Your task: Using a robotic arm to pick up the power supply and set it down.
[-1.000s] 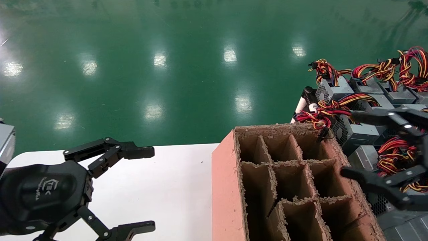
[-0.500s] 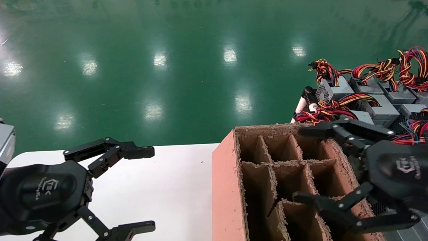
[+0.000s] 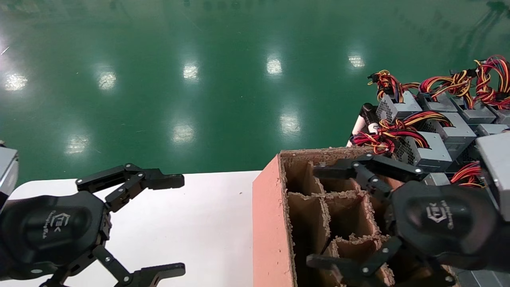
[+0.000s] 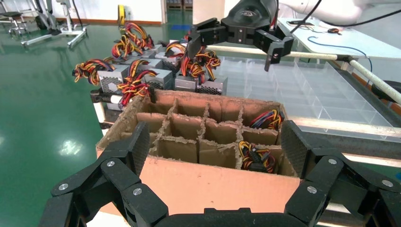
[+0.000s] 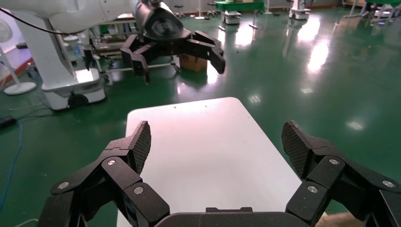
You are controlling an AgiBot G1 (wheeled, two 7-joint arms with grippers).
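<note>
Several grey power supplies [image 3: 424, 149] with red, yellow and black cable bundles are packed together at the back right, beyond the cardboard box [image 3: 271, 223]. My right gripper [image 3: 315, 216] hangs open over the box's divided compartments, pointing toward the white table [image 3: 199, 223], with nothing between its fingers. In the right wrist view the right gripper [image 5: 217, 142] frames only the bare table [image 5: 208, 151]. In the left wrist view, cable bundles [image 4: 255, 156] show in two of the box's compartments. My left gripper [image 3: 180, 226] is parked open and empty above the table's left part.
The pink-sided cardboard box [image 4: 213, 182] has ragged dividers forming several cells. A clear plastic divided tray [image 4: 302, 94] lies beyond it beside the power supplies [image 4: 156, 78]. Green floor surrounds the table. The left gripper [image 4: 215, 142] faces the box's side.
My right gripper has swung left, from above the power supplies at the right edge to over the cardboard box, staying open and empty. The left arm has not moved.
</note>
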